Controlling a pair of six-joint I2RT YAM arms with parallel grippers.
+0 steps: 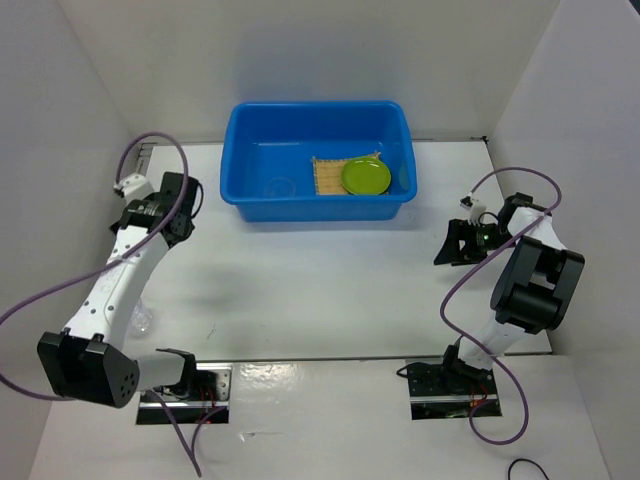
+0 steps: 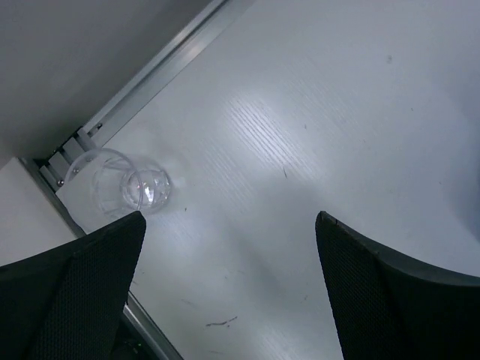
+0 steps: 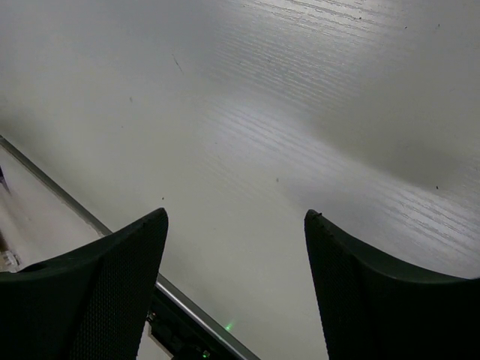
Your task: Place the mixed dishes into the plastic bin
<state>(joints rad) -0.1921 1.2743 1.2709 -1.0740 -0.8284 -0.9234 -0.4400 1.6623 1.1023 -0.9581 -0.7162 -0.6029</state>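
Two grippers, both mine, hover over the white table (image 1: 320,290).

Left gripper (image 2: 229,219): the jaws are spread wide with nothing between them, and bare tabletop shows through the gap. Beyond one finger (image 2: 75,292) a clear cup (image 2: 120,184) rests on the table. It is close to a metal rail (image 2: 150,71) at the table's edge and apart from the fingertip. Whether the cup stands upright or lies tilted I cannot tell.

Right gripper (image 3: 234,217): the jaws are likewise apart and empty, over bare tabletop.

Overhead view: the blue bin (image 1: 320,210) sits at the far middle of the table, between my two arms and well apart from each gripper. Inside it, toward its right end, a tan woven mat (image 1: 326,178) lies flat on the bin's floor. A lime-green plate (image 1: 366,177) rests partly on the mat's right edge. The cup is outside the bin, at the left side of the table beside my left arm.
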